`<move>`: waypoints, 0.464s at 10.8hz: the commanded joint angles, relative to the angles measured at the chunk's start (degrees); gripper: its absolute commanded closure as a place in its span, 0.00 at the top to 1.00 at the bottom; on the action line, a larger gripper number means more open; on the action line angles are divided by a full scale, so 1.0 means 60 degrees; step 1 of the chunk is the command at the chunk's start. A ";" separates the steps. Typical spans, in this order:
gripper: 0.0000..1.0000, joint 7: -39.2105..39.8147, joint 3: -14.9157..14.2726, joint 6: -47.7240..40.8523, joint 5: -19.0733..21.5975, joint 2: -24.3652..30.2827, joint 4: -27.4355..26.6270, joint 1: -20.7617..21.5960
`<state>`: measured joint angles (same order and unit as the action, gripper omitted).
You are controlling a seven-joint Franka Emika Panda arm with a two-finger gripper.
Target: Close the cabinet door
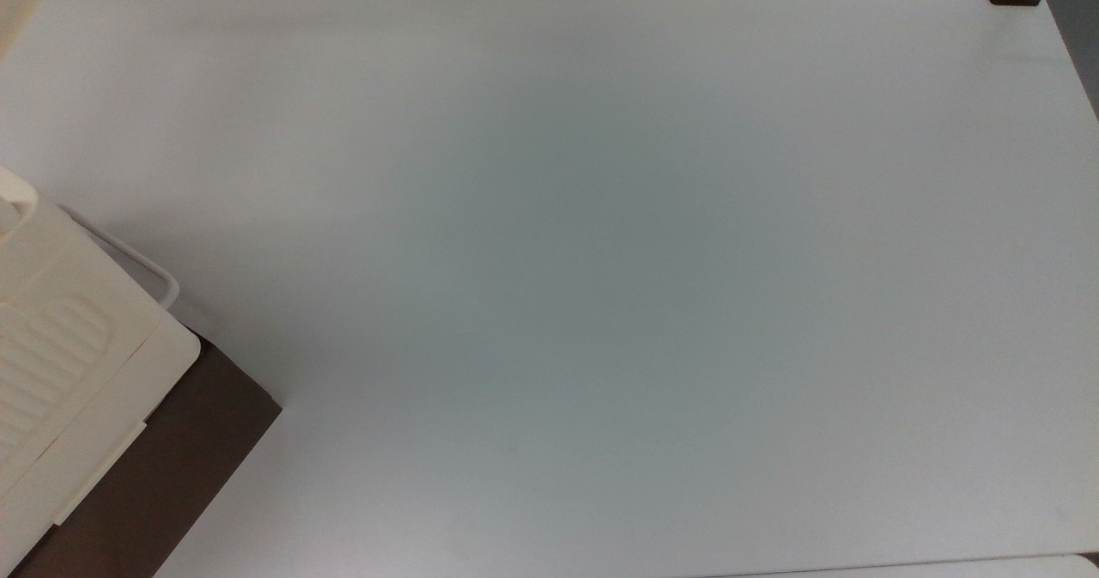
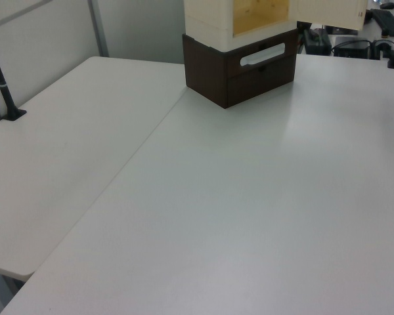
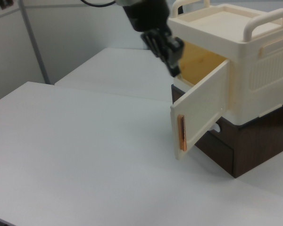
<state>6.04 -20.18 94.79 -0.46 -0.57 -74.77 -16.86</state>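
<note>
On white counter point(image 3: 85, 155), right view's right: cream plastic cabinet point(image 3: 254, 61) atop dark brown drawer box point(image 3: 245, 146). Flat cream cabinet door point(image 3: 200, 110) swung open, orange-brown strip along free edge. Black claw point(image 3: 172, 59) hangs just above door's top edge, by yellow opening; clenched.
</note>
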 commanded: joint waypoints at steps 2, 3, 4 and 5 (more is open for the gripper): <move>0.00 0.1160 -0.0956 0.0898 0.0720 0.0051 -0.0165 -0.0529; 0.00 0.1523 -0.1074 0.0988 0.0751 0.0022 -0.0339 -0.0632; 0.00 0.1962 -0.1090 0.0989 0.0736 0.0022 -0.0602 -0.0647; 0.00 0.2213 -0.1090 0.0917 0.0736 0.0022 -0.0663 -0.0676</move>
<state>14.75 -26.30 98.72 2.70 -0.76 -75.90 -20.88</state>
